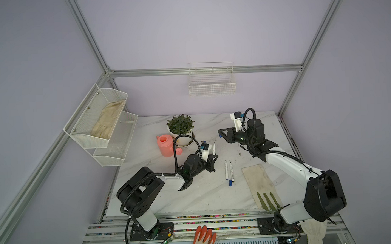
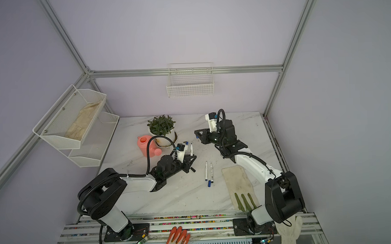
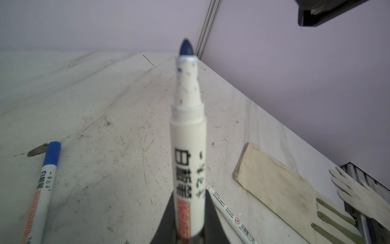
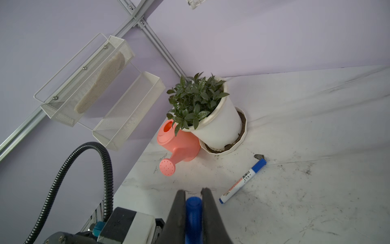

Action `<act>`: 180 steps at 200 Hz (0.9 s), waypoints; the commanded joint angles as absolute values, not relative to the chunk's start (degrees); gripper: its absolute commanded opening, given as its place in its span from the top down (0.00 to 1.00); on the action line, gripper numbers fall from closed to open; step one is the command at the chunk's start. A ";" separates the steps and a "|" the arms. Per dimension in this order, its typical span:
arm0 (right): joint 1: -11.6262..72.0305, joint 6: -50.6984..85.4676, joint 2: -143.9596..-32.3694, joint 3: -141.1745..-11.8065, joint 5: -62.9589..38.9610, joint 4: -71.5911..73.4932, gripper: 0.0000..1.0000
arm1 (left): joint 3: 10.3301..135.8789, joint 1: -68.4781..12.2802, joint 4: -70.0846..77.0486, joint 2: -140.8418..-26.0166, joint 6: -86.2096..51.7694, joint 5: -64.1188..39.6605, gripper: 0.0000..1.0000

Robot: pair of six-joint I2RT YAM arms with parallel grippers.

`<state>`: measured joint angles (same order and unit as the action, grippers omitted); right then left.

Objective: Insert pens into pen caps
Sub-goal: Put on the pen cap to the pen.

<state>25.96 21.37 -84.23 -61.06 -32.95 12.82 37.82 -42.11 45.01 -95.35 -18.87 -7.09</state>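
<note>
My left gripper (image 1: 213,157) (image 3: 188,203) is shut on an uncapped pen (image 1: 213,148) (image 3: 187,135), a white barrel standing upright with its blue tip up. My right gripper (image 1: 219,133) (image 4: 193,194), off to the right and farther back, is shut on a blue pen cap (image 4: 193,211) that lies lengthwise between the fingers. A capped blue pen (image 4: 242,181) (image 3: 47,169) lies on the table near the plant. Two more pens (image 1: 226,170) (image 1: 232,172) lie side by side mid-table. A short blue piece (image 1: 230,183), probably a cap, lies at their near ends.
A potted plant (image 1: 181,127) and a pink watering can (image 1: 166,147) stand at the back left of the marble table (image 1: 192,194). A flat dirty glove (image 1: 259,185) lies on the right under the right arm. Mesh shelves (image 1: 100,125) hang on the left wall.
</note>
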 commanded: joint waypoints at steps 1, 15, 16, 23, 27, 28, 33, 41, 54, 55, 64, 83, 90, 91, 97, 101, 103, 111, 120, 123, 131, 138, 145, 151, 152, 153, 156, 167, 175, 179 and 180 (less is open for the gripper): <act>27.58 18.92 -84.48 -62.48 -34.06 13.52 0.98 | 43.04 -42.80 45.71 -94.34 -18.01 -8.07 1.00; 28.12 18.35 -84.98 -63.15 -33.66 12.74 0.98 | 43.39 -43.06 45.74 -94.68 -18.01 -8.12 1.00; 28.12 18.23 -85.03 -63.22 -33.57 12.52 0.98 | 43.45 -43.06 45.72 -94.72 -17.97 -8.06 1.00; 28.37 17.58 -85.40 -63.70 -33.04 11.39 0.98 | 43.65 -43.08 45.70 -94.91 -18.00 -8.13 1.00; 28.54 17.27 -85.55 -63.87 -32.89 11.07 0.98 | 43.72 -43.08 45.70 -94.98 -17.95 -8.10 1.00; 28.60 17.16 -85.62 -63.88 -32.84 11.03 0.98 | 43.74 -43.07 45.70 -94.99 -17.98 -8.14 1.00; 28.72 16.85 -85.69 -63.96 -32.58 10.59 0.98 | 43.90 -43.11 45.70 -95.05 -18.02 -8.09 1.00; 28.74 16.41 -85.84 -63.98 -31.90 9.88 0.99 | 44.09 -43.13 45.84 -95.09 -18.17 -8.09 1.00; 28.87 16.03 -85.76 -64.08 -31.11 9.34 0.99 | 44.10 -43.15 46.20 -95.02 -18.28 -7.90 1.00; 28.85 15.97 -85.68 -64.03 -31.02 9.33 0.99 | 44.07 -43.15 46.26 -95.01 -18.28 -7.91 1.00; 28.87 15.71 -85.58 -63.99 -30.46 9.32 0.99 | 44.08 -43.11 46.34 -95.01 -18.37 -7.74 1.00; 28.90 15.23 -85.43 -63.96 -29.40 8.79 0.99 | 44.04 -43.15 46.74 -95.01 -18.64 -7.65 1.00; 28.89 15.12 -85.34 -63.99 -29.32 8.70 0.99 | 44.03 -43.15 46.72 -95.00 -18.76 -7.58 1.00; 28.90 15.12 -85.34 -63.99 -29.34 8.70 0.99 | 43.99 -43.15 46.69 -95.01 -18.83 -7.61 1.00; 28.86 15.12 -85.32 -63.92 -29.28 8.70 0.99 | 43.90 -43.15 46.73 -94.97 -18.81 -7.65 1.00; 28.84 15.12 -85.19 -63.91 -29.35 8.70 0.99 | 43.85 -43.11 46.76 -95.01 -18.81 -7.63 1.00; 28.90 15.12 -85.11 -63.90 -29.33 8.70 0.99 | 43.77 -43.14 46.80 -94.97 -18.87 -7.64 1.00; 28.85 15.12 -85.04 -63.89 -29.23 8.62 0.99 | 43.57 -43.15 47.00 -94.92 -18.98 -7.49 1.00; 28.88 14.96 -84.99 -63.91 -29.38 8.37 0.99 | 43.46 -43.15 47.36 -94.92 -19.03 -7.29 1.00; 28.87 14.90 -84.99 -63.90 -29.40 8.31 0.99 | 43.38 -43.15 47.40 -94.92 -19.03 -7.25 1.00; 28.85 14.80 -85.06 -63.90 -29.68 8.18 0.99 | 43.25 -43.14 47.62 -94.88 -18.91 -7.08 1.00; 28.91 14.70 -85.08 -63.84 -29.86 8.09 0.99 | 43.33 -43.11 47.63 -94.79 -18.97 -6.99 1.00; 28.89 14.60 -85.08 -63.97 -30.12 7.93 0.99 | 43.29 -43.15 47.77 -94.91 -18.85 -6.94 1.00; 28.88 14.51 -85.21 -63.97 -30.30 7.83 0.99 | 43.33 -43.08 47.88 -94.92 -18.81 -6.87 1.00; 28.86 14.51 -85.19 -63.98 -30.31 7.78 0.99 | 43.37 -43.07 47.89 -94.92 -18.85 -6.86 1.00; 28.89 14.46 -85.18 -63.98 -30.32 7.76 0.99 | 43.40 -43.07 47.89 -94.92 -18.83 -6.86 1.00; 28.90 14.41 -85.23 -64.04 -30.39 7.75 0.99 | 43.35 -43.08 47.92 -94.92 -18.81 -6.81 1.00; 28.85 14.18 -85.25 -64.18 -30.59 7.38 0.99 | 43.47 -43.07 48.22 -94.94 -18.82 -6.56 1.00; 28.85 13.95 -85.36 -64.33 -30.78 7.05 0.99 | 43.49 -43.10 48.63 -95.12 -18.85 -6.55 1.00; 28.88 13.98 -85.39 -64.36 -30.87 6.89 0.99 | 43.52 -43.07 48.83 -95.18 -18.82 -6.59 1.00; 28.85 13.94 -85.36 -64.39 -30.86 6.83 0.99 | 43.55 -43.07 48.85 -95.18 -18.82 -6.59 1.00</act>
